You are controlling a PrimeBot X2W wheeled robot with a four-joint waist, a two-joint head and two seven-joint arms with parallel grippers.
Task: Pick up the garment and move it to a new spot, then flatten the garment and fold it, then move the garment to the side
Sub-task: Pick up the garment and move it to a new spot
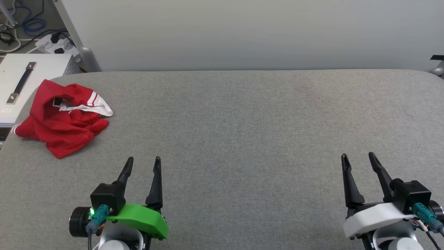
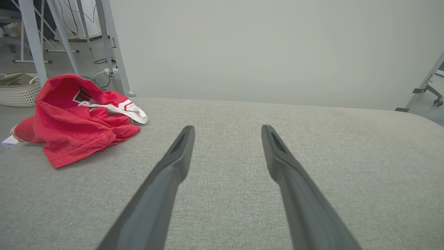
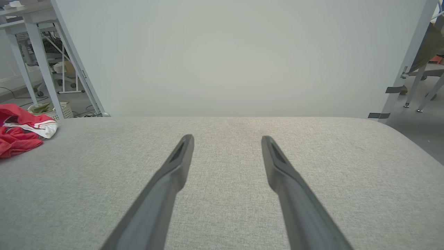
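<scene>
Looking down from the head camera, you have the garment lying in a crumpled heap at the far left of the grey fabric-covered desk, with its left side reaching the desk's rim. It is mostly red. One white sleeve with red-and-white stripe trim lies on top at the heap's right side, and a small tag shows in the folds near it.

Your left end effector sits at the lower left with both dark fingers spread apart and nothing between them. The garment lies ahead of it and off to its left, clear of the fingertips; the left wrist view shows bare grey fabric between the two fingers.

Your right end effector sits at the lower right, likewise spread wide and empty, well apart from the garment. In its wrist view the red heap shows at the far left edge.

Beside the desk's left end stands a white box with a dark strap handle, and a power strip with cables lies beyond it. A pale wall panel rises behind the desk.
</scene>
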